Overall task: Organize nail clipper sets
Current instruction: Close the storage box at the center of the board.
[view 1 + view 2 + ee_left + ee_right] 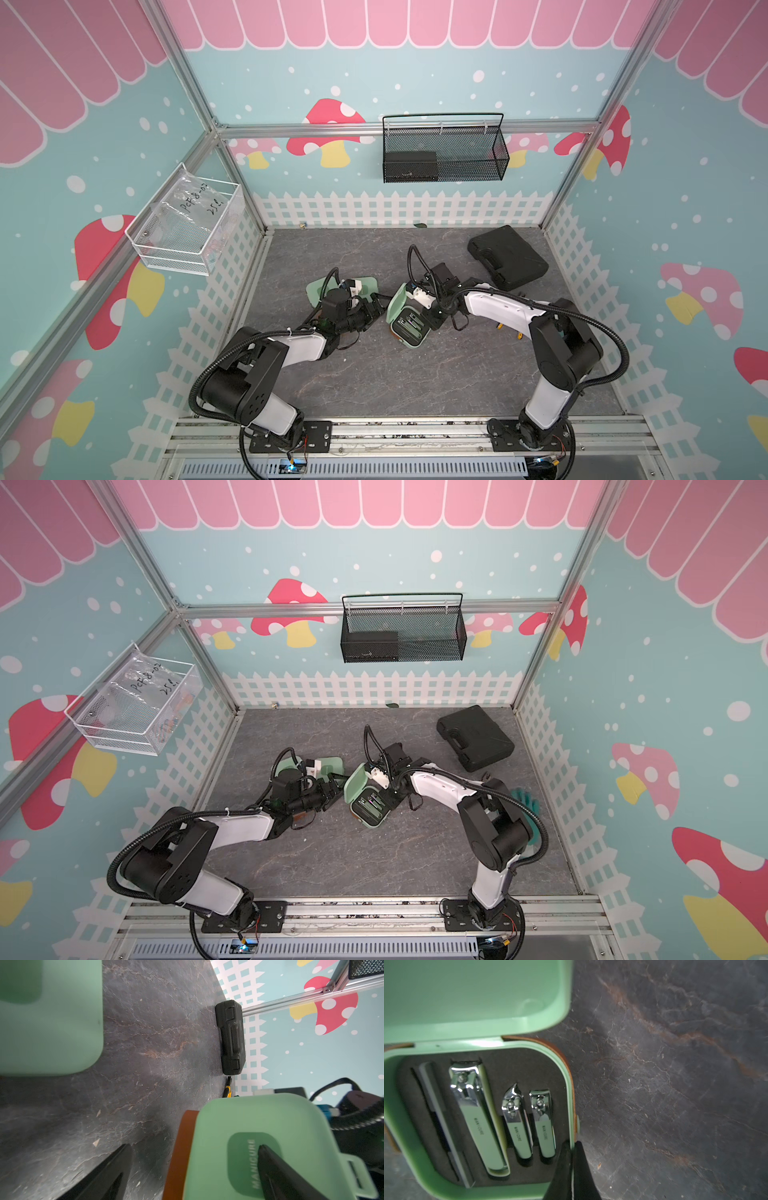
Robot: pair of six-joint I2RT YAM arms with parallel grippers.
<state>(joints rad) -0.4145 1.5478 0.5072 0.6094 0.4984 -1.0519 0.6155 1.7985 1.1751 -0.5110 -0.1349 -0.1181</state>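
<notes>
- Table [374,374]: the open mint green case [446,1047] sits near its middle, between the two arms, with its lid [395,306] raised on the hinge.
- Contents of that case: a black insert [512,1059] carries a large clipper [477,1120], a slanted-jaw clipper [515,1126] and a small clipper [544,1126], each seated in its own slot. A grey file [444,1124] lies along the insert's far side from them.
- Brown edge [180,1147]: it is the outer side of the open case's own base, following its corner.
- Right gripper [572,1147]: its fingers are pinched together on the side wall of the open case's base, next to the small clipper.
- Left gripper [193,1146]: its fingers are spread wide and clamp nothing. One fingertip [268,1159] lies over the "MANICURE" panel on the lid's outer face, and contact cannot be confirmed. The other is over bare table.
- Second mint green case [369,286]: it is closed and lies behind the left arm's wrist, which partly hides it. Whether the green showing there is one case or two cannot be told.
- Black tool case [507,257]: it is closed and lies towards the far right corner, well apart from the sets.
- Black mesh basket [469,145]: it hangs on the back wall and holds a dark box [411,164] at one end.
- White wire basket [166,255]: it hangs on the left wall and holds a clear plastic bag [195,203] with handwriting on it.
</notes>
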